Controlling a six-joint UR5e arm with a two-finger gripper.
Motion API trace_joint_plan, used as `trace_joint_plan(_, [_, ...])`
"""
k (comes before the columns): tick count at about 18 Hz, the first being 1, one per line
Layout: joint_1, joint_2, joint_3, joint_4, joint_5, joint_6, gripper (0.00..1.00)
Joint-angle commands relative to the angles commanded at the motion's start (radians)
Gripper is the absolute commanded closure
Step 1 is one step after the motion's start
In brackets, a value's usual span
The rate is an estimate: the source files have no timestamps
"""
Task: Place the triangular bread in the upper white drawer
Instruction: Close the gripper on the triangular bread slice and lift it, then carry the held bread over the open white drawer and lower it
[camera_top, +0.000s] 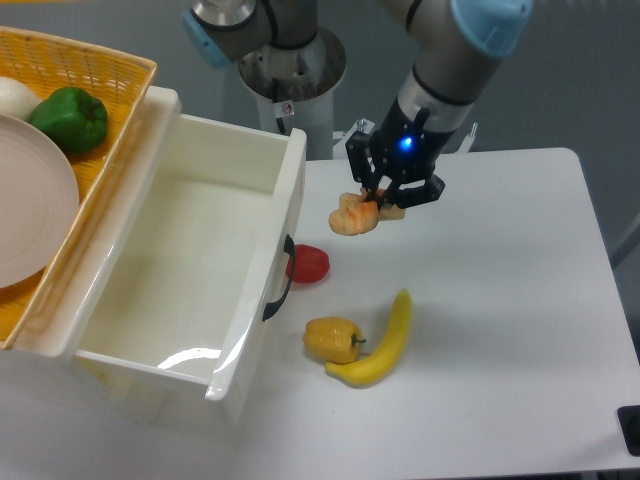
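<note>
Three foods lie below the gripper pinching the triangular bread: tomato, yellow pepper, banana.

Arm angled down from above — fingers pinched together (blue wrist light on).

A robotics lab or test bench is suggested rather than a home. A plain white table is set on a bare grey floor, and an industrial arm is mounted on a white pedestal behind it. Toy-like food, such as a banana and yellow pepper, is laid out as props.
</note>
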Motion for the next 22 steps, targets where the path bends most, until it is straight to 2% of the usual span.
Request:
trace_joint_plan(9, [-0.009, 0.049, -0.008, 0.002, -0.169, -0.212, 0.77])
trace_joint_plan(14, [-0.023, 0.058, -0.014, -0.002, -0.314, -0.295, 0.77])
trace_joint_plan(22, [-0.135, 0.069, -0.038, 0.006, -0.278, -0.313, 0.77])
